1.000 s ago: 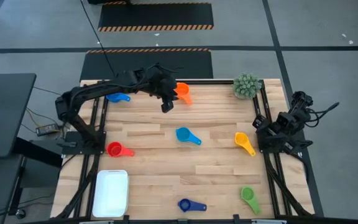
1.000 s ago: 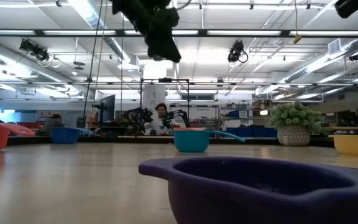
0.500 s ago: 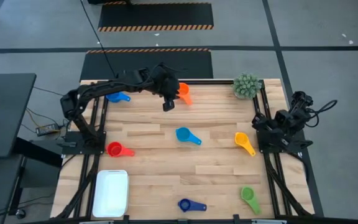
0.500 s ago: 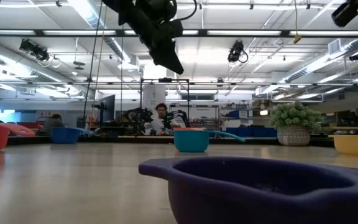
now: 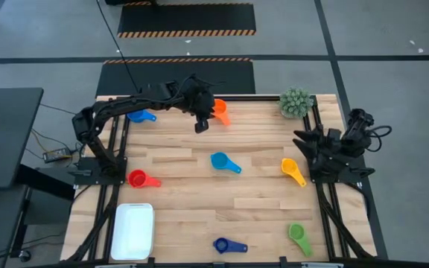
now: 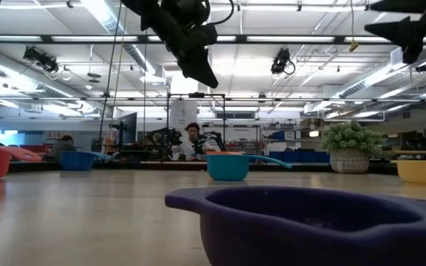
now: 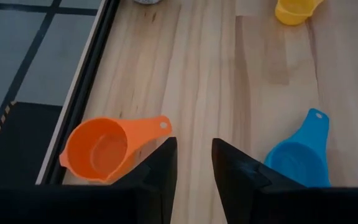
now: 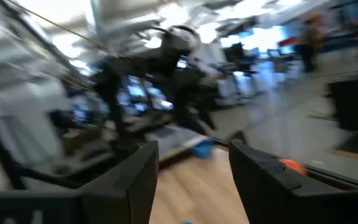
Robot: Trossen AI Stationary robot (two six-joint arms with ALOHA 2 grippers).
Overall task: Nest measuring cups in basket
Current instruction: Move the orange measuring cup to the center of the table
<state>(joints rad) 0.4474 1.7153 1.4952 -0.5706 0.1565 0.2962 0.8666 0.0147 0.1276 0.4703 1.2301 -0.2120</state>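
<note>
The step in hand is judged to be the approach to a first cup: all seven measuring cups are seen scattered on the table (image 5: 259, 186), and none lies in the basket (image 5: 132, 231), which sits at the lower left of the high view.

The left gripper (image 5: 202, 123) is held above the table in the upper middle of the high view, just beside the orange cup (image 5: 218, 110) near the table's far edge. In the left wrist view its fingers (image 7: 160, 168) are seen apart by a narrow gap, with bare wood between them; nothing is held or touched. The orange cup (image 7: 101, 149) lies just to one side of the gap, its handle pointing toward the fingers.

The next move is judged to call for a small shift toward the orange cup and a descent, so that its rim or handle is taken between the fingers.

The other cups are spread out: blue (image 5: 141, 116) at upper left, red (image 5: 138, 179) at left, light blue (image 5: 222, 161) in the middle, yellow (image 5: 292, 170) at right, green (image 5: 299, 235) at lower right, navy (image 5: 226, 245) at lower middle.

The right gripper (image 5: 307, 141) is raised at the right edge of the table, its fingers spread wide and empty.
</note>
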